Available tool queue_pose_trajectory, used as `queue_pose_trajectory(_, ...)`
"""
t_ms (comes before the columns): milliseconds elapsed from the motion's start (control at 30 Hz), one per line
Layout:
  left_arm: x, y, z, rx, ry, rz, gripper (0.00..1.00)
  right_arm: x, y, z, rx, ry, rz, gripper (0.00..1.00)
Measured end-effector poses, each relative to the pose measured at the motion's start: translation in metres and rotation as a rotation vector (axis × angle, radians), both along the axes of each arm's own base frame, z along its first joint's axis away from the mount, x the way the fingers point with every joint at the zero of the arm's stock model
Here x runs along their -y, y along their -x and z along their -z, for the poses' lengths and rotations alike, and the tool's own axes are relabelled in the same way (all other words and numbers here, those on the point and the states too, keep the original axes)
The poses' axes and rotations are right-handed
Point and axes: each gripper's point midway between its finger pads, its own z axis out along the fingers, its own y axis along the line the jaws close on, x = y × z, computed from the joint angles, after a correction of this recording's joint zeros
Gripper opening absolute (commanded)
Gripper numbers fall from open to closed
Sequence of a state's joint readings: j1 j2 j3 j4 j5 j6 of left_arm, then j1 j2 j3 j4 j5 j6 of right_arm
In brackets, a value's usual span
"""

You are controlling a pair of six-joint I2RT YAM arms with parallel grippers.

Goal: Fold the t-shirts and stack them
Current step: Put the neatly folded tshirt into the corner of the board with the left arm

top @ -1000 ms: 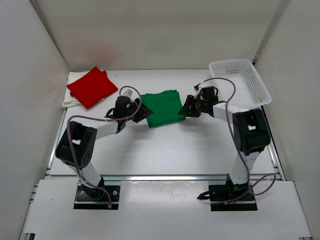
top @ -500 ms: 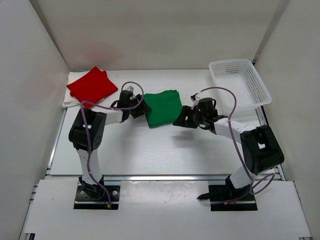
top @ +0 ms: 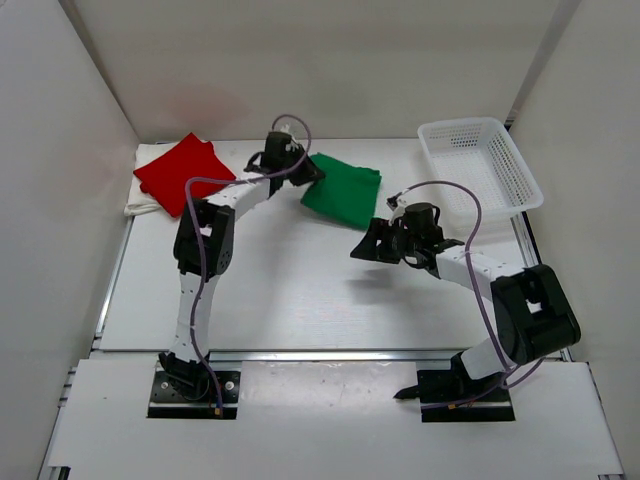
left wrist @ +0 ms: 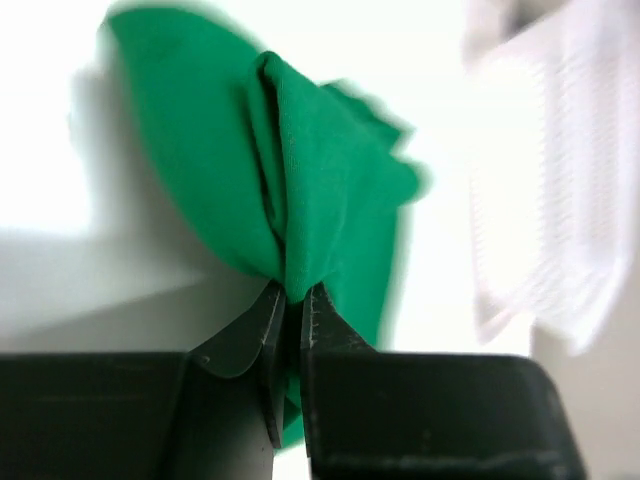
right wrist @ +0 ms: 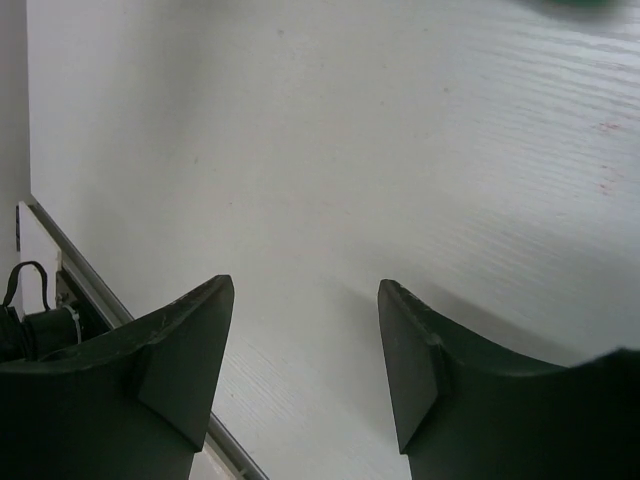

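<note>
No readable text or markings, at least through the blur.

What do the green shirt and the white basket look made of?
Green t-shirt: apparently soft matte cloth; it bunches into folds where the left end effector pinches it. Mesh basket: likely rigid white plastic, with a moulded open grid.

There are three shirts: one red shirt [top: 183,173], one green shirt [top: 345,190], one cream shirt [top: 146,155]. One basket [top: 497,172]. Two grippers: left gripper [top: 307,175], right gripper [top: 360,251].
</note>
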State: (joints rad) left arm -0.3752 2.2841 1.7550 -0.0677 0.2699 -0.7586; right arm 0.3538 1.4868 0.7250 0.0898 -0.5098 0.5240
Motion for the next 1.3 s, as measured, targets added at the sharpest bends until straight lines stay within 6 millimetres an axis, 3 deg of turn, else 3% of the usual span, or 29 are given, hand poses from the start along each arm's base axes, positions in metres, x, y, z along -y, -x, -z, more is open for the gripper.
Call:
queue_pose_trajectory(67,-0.01,-0.021,-0.039,0.062,0.016,-0.016,0.01,0.006,-0.001,0.001,-0.005,-0.001,0.013,0.58)
queue_pose_trajectory(167,-0.059,-0.044,-0.092,0.161,0.029,-0.095,0.03,0.013,-0.004,0.002,-0.012,0.0,0.032,0.58)
queue_pose_trajectory(233,-0.114,-0.047,-0.116,0.198,0.031,-0.183,0.01,0.014,-0.005,0.002,-0.012,-0.003,0.032,0.57)
queue_pose_trajectory(333,-0.226,-0.041,-0.138,0.227,0.035,-0.377,0.18,0.013,-0.003,0.001,-0.016,-0.012,0.022,0.58)
queue_pose_trajectory(400,-0.303,-0.027,-0.138,0.239,0.051,-0.531,0.33,0.01,0.0,0.002,-0.021,-0.015,0.007,0.58)
queue_pose_trajectory(433,-0.343,-0.014,-0.131,0.23,0.062,-0.623,0.7,0.007,0.002,0.003,-0.024,-0.016,-0.003,0.58)
queue_pose_trajectory(467,-0.379,0.001,-0.122,0.225,0.075,-0.709,0.99,0.004,0.005,0.004,-0.027,-0.017,-0.015,0.58)
queue_pose_trajectory(533,-0.435,0.038,-0.089,0.167,0.109,-0.877,0.98,-0.005,0.013,0.006,-0.037,-0.018,-0.05,0.58)
queue_pose_trajectory(600,-0.462,0.066,-0.053,0.078,0.122,-0.975,0.98,-0.013,0.023,0.011,-0.052,-0.017,-0.087,0.58)
queue_pose_trajectory(700,-0.455,0.081,-0.02,-0.024,0.121,-0.989,0.98,-0.023,0.037,0.016,-0.074,-0.015,-0.132,0.58)
queue_pose_trajectory(833,-0.427,0.105,-0.006,-0.062,0.145,-0.972,0.99,-0.031,0.046,0.017,-0.076,-0.017,-0.169,0.59)
queue_pose_trajectory(933,-0.423,0.128,-0.002,-0.077,0.152,-0.996,0.99,-0.03,0.05,0.018,-0.074,-0.015,-0.172,0.59)
queue_pose_trajectory(1067,-0.412,0.139,-0.008,-0.052,0.111,-0.98,0.98,-0.024,0.058,0.021,-0.073,-0.008,-0.16,0.58)
queue_pose_trajectory(1100,-0.4,0.136,-0.01,-0.044,0.092,-0.947,0.99,-0.022,0.059,0.022,-0.071,-0.005,-0.155,0.63)
queue_pose_trajectory(1167,-0.354,0.128,-0.016,-0.018,0.044,-0.824,0.99,-0.018,0.061,0.023,-0.07,0.003,-0.141,0.72)
queue_pose_trajectory(1200,-0.324,0.125,-0.017,-0.013,0.022,-0.742,0.98,-0.016,0.062,0.024,-0.066,0.009,-0.133,0.8)
queue_pose_trajectory(1267,-0.264,0.127,-0.014,-0.017,-0.019,-0.572,0.98,-0.011,0.064,0.026,-0.056,0.027,-0.114,0.84)
queue_pose_trajectory(1300,-0.232,0.132,-0.011,-0.022,-0.036,-0.48,0.98,-0.008,0.064,0.026,-0.05,0.04,-0.105,1.0)
